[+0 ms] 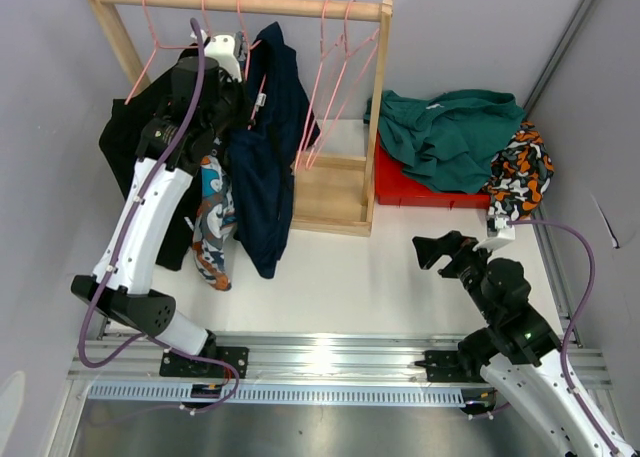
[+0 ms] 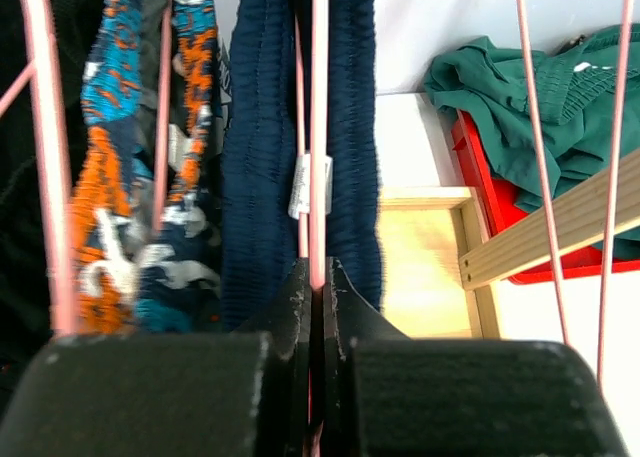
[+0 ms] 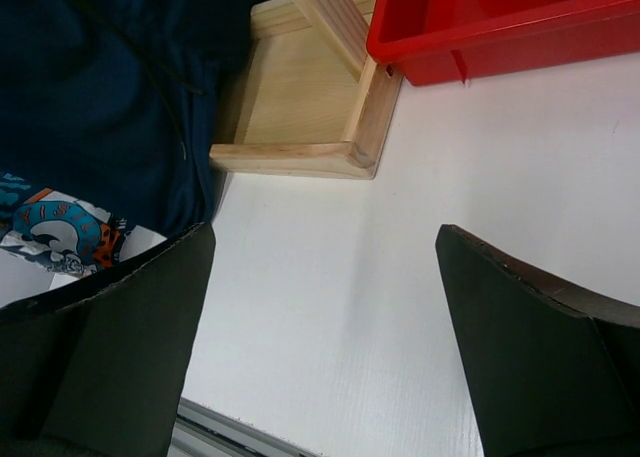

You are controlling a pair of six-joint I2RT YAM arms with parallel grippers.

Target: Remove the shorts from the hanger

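Navy shorts (image 1: 265, 167), blue-orange-white patterned shorts (image 1: 212, 217) and teal shorts (image 1: 450, 132); pink hanger (image 2: 318, 77), red bin (image 1: 405, 189).

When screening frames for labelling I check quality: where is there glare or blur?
Top external: glare on the metal rail, otherwise sharp. Left wrist: fingers, shut on the pink hanger, blur near the lens; navy shorts crisp. Right wrist: open fingers dark, soft-edged; red bin sharp.
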